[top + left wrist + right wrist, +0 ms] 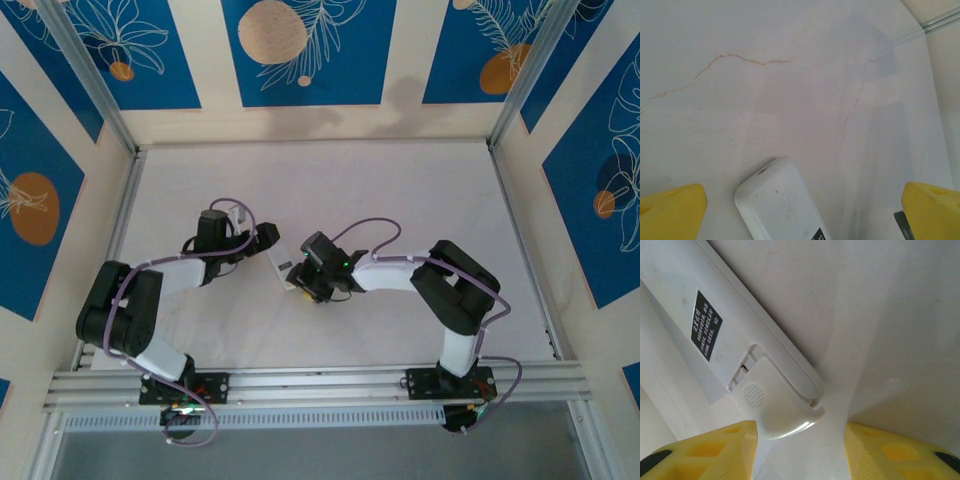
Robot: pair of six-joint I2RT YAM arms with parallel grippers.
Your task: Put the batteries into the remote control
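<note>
The white remote control [279, 262] lies back side up on the table, between my two grippers. In the left wrist view its rounded end [775, 197] sits between the yellow fingers [672, 210], touching neither; my left gripper [802, 215] is wide open. In the right wrist view the remote's battery cover [772, 407] is slid partly off the body [700, 315], near a black label [704, 332]. My right gripper [800, 455] is open astride the cover's end, its left finger [715, 452] close to the cover and its right finger well apart from it. The batteries are out of view.
The white table top [330, 190] is fenced by aluminium rails [115, 225] on the left, right and near sides, with blue-patterned walls behind. A rail corner [940, 20] shows far ahead of the left gripper.
</note>
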